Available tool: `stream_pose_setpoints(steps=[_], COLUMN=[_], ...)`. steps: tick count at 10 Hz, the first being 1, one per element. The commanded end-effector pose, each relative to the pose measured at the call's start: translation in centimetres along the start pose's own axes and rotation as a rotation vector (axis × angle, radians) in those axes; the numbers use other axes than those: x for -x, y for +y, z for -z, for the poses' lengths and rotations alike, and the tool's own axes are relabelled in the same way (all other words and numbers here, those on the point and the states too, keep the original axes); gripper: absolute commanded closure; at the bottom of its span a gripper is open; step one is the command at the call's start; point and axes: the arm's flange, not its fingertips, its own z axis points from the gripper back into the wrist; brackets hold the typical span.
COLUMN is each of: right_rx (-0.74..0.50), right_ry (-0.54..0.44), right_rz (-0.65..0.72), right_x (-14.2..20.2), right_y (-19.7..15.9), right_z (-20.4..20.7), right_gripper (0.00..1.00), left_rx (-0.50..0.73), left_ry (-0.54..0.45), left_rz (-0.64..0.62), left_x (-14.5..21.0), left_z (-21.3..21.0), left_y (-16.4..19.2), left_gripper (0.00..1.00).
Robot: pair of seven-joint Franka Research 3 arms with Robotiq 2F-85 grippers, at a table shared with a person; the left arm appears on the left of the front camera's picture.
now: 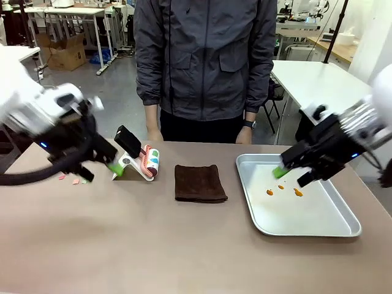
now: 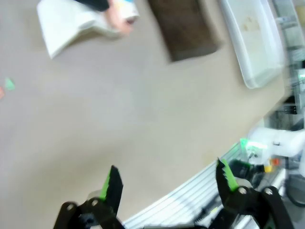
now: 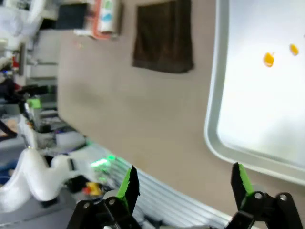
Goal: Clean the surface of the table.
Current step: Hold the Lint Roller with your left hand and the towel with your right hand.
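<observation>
The large rectangular table with a matte taupe-brown top (image 1: 153, 245) spans the whole near part of the front view. At its far edge stands a person in a dark grey jacket (image 1: 205, 61). The left gripper (image 1: 101, 169) hangs above the table's left part, its jaws spread wide and holding nothing. The right gripper (image 1: 294, 176) hangs over the shallow silver metal tray (image 1: 318, 214) on the table's right part, equally spread and empty. A folded dark brown cloth (image 1: 199, 182) lies in the middle. To its left lies a lint roller with a black handle on a white stand (image 1: 144, 160). Small orange spots (image 1: 297, 192) are in the tray. Tiny pink and green scraps (image 1: 76, 180) lie on the table near the left gripper.
</observation>
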Motion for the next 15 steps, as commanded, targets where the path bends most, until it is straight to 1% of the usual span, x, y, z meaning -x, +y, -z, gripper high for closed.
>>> stream_pose_setpoints(steps=[1, 2, 3, 5, 6, 7, 8, 10, 12, 13, 14, 15], right_rx=[-0.182, -0.334, -0.412, -0.563, -0.630, -0.669, -0.689, -0.694, -0.680, -0.658, -0.683, -0.683], right_ry=[-0.131, -0.166, -0.217, -0.305, -0.363, -0.413, -0.443, -0.478, -0.488, -0.486, -0.459, -0.459], right_rz=[0.059, 0.070, 0.118, 0.215, 0.248, 0.284, 0.335, 0.397, 0.427, 0.432, 0.447, 0.447], right_x=[6.2, 7.7, 8.9, 10.8, 12.0, 13.2, 14.2, 15.6, 16.0, 15.8, 14.8, 14.8], right_y=[-4.7, -7.5, -10.3, -16.2, -18.9, -20.9, -22.6, -24.8, -25.3, -25.3, -29.5, -29.5], right_z=[-3.9, -6.0, -7.4, -9.5, -10.2, -10.5, -10.5, -10.1, -9.7, -9.6, -13.0, -13.0], right_gripper=[0.00, 0.00, 0.00, 0.00, 0.00, 0.00, 0.00, 0.00, 0.00, 0.00, 0.00, 0.00], left_rx=[0.167, 0.213, 0.252, 0.319, 0.384, 0.433, 0.480, 0.514, 0.552, 0.522, 0.479, 0.537], left_ry=[-0.142, -0.196, -0.230, -0.340, -0.438, -0.526, -0.580, -0.614, -0.632, -0.642, -0.663, -0.613], left_rz=[0.004, -0.004, -0.065, -0.194, -0.319, -0.450, -0.509, -0.603, -0.648, -0.645, -0.599, -0.679], left_x=[2.5, 3.7, 4.5, 6.6, 8.0, 9.1, 10.4, 11.4, 11.4, 11.2, 11.2, 9.1], left_z=[-5.7, -8.5, -10.3, -14.0, -14.9, -14.4, -13.7, -12.0, -10.6, -10.4, -10.2, -13.1], left_y=[3.2, 5.1, 7.8, 14.2, 17.9, 19.7, 21.5, 23.3, 23.5, 23.1, 22.3, 26.5], left_gripper=[0.00, 0.00, 0.00, 0.00, 0.00, 0.00, 0.00, 0.00, 0.00, 0.00, 0.00, 0.00])
